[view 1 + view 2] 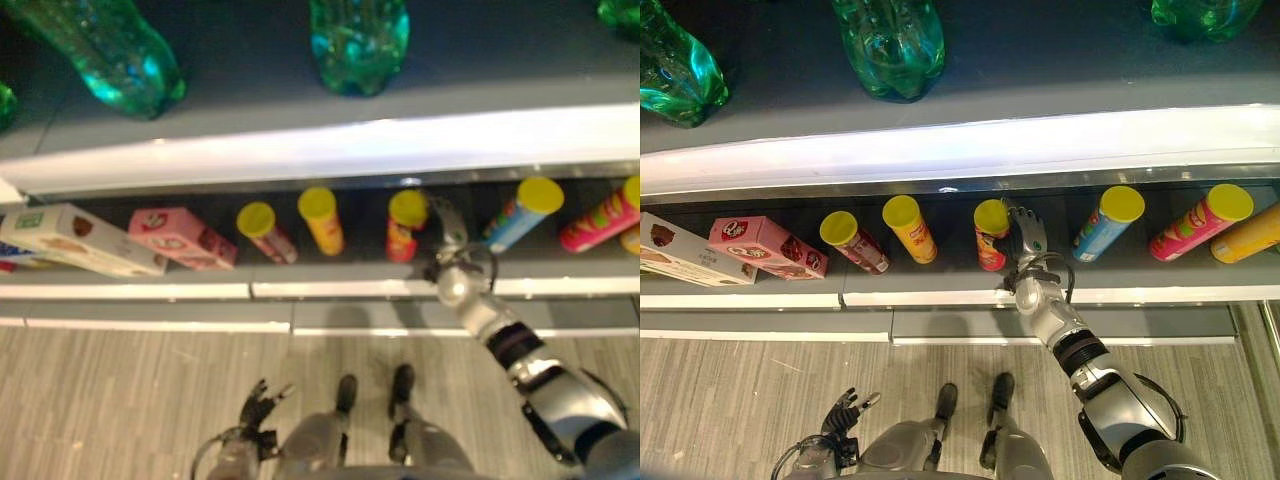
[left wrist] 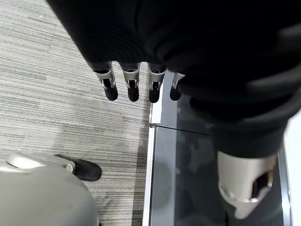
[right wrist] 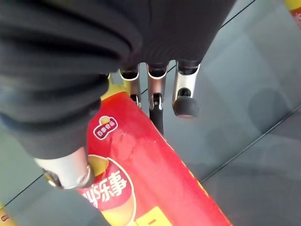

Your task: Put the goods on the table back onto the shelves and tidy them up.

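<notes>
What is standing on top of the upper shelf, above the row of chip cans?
Green plastic bottles stand on the upper shelf. Their bases and lower bodies show, while their tops are cut off by the view. What lies further back on that shelf cannot be seen.

Printed white characters and a small oval badge stand on the red can's [image 3: 155,183] side.
</notes>
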Robot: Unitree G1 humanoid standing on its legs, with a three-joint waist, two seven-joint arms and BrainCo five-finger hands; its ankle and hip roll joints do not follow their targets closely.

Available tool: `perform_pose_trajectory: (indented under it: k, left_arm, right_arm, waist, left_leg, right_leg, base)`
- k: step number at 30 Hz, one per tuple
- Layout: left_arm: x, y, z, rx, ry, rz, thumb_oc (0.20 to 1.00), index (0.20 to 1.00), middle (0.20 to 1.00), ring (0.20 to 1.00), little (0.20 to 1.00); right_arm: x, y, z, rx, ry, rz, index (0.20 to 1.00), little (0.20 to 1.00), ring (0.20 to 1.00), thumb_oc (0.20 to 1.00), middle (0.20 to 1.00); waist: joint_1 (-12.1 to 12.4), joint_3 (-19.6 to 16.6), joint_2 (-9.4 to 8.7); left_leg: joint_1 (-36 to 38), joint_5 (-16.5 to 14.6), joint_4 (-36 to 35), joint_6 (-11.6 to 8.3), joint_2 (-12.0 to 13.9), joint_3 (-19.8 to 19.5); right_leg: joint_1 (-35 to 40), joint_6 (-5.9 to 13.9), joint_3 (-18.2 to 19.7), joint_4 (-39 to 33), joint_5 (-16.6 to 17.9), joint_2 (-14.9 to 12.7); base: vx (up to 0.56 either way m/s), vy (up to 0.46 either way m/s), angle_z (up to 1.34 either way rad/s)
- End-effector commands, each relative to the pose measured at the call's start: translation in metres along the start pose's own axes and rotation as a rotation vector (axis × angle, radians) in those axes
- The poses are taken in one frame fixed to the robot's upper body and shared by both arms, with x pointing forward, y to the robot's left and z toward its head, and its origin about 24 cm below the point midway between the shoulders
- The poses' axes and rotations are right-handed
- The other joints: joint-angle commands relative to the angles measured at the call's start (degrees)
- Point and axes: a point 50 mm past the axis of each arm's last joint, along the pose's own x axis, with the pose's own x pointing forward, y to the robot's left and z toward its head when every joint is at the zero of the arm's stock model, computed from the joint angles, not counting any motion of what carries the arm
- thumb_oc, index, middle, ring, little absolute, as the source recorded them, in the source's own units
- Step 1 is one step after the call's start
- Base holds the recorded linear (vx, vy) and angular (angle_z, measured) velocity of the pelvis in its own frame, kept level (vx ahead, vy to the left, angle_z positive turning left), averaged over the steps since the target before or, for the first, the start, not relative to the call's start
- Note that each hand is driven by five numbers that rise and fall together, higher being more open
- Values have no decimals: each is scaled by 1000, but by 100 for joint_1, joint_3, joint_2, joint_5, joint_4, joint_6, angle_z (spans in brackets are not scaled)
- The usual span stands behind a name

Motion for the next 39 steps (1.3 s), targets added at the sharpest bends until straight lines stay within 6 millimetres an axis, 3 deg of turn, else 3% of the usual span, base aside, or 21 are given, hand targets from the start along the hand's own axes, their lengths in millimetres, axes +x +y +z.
perform_pose_trajectory:
  k: [1, 2, 15, 32, 37, 38, 39]
  left_arm:
    - [1, 3, -5, 58, 24, -7, 1000, 1000, 1000, 1000, 1000]
    - [0, 4, -6, 53, 29, -3, 1000, 1000, 1000, 1000, 1000]
    - [-3, 7, -15, 54, 64, 12, 1000, 1000, 1000, 1000, 1000]
    - [-7, 20, -33, 80, 153, 78, 1000, 1000, 1000, 1000, 1000]
    - [-8, 20, -33, 81, 153, 78, 1000, 1000, 1000, 1000, 1000]
    - [-12, 25, -46, 42, 219, 127, 1000, 1000, 1000, 1000, 1000]
    - [-13, 23, -49, 40, 232, 127, 1000, 1000, 1000, 1000, 1000]
  right_arm:
    - [8, 3, 20, 65, -68, -5, 244, 244, 244, 244, 244]
    - [6, 7, 19, 94, -47, 15, 1000, 1000, 1000, 1000, 1000]
    - [-1, 11, 19, 163, -33, 32, 1000, 1000, 1000, 1000, 1000]
    - [-13, -35, 17, 227, -118, -143, 1000, 1000, 1000, 1000, 1000]
    - [-14, -35, 17, 227, -117, -143, 1000, 1000, 1000, 1000, 1000]
    - [-58, -34, 1, 271, -96, -79, 1000, 1000, 1000, 1000, 1000]
    - [-70, -34, -5, 270, -75, -59, 1000, 1000, 1000, 1000, 1000]
  waist:
    - [60, -177, -171]
    - [56, -188, -175]
    - [13, -260, -212]
    - [-157, -504, -334]
    - [-151, -504, -334]
    - [-504, -670, -430]
    - [-535, -742, -451]
  left_leg:
    - [-90, -180, -134, -130, 144, 170]
    - [-77, -183, -134, -132, 144, 169]
    - [37, -238, -134, -149, 171, 224]
    - [355, -415, -134, -138, 204, 430]
    - [360, -417, -134, -138, 205, 433]
    - [587, -546, -134, -117, 227, 674]
    - [611, -544, -134, -107, 218, 755]
  right_leg:
    - [428, 602, 463, 9, -673, -284]
    - [440, 603, 463, 9, -672, -284]
    - [538, 599, 453, 9, -716, -270]
    - [782, 622, 561, 9, -762, -259]
    - [785, 622, 564, 9, -763, -258]
    - [886, 634, 743, 9, -751, -236]
    - [883, 635, 809, 9, -734, -239]
  base:
    - [0, 0, 0]
    - [0, 0, 0]
    - [0, 0, 0]
    - [5, 7, -4]
    - [4, 24, -7]
    - [6, 143, -2]
    - [-14, 171, 9]
